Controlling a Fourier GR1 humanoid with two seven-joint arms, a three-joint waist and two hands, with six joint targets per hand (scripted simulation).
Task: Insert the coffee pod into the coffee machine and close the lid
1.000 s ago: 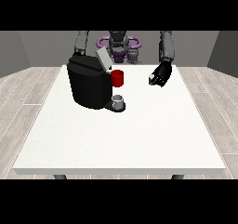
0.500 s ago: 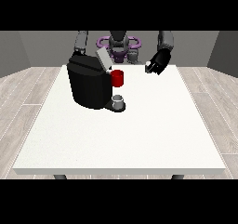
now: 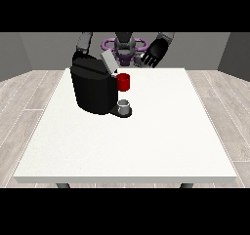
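Note:
The black coffee machine (image 3: 93, 88) stands on the left half of the white table (image 3: 146, 141), with its grey lid (image 3: 108, 63) tilted open. There is a red thing at the machine (image 3: 123, 82), at its front. Below that, a small grey cup (image 3: 125, 106) sits on the machine's base. The hand at the view's right (image 3: 153, 52) is raised above the table's far edge, to the right of the lid. Its fingers curl down and to the left round a small grey thing (image 3: 138, 60). At the view's left only an arm (image 3: 84, 42) shows; its hand is hidden behind the machine.
The robot's torso with purple parts (image 3: 125, 46) stands behind the far edge of the table. Wooden floor surrounds the table.
The hand at the view's right has risen from over the table and moved left towards the open lid. The machine, the lid and the cup have not moved.

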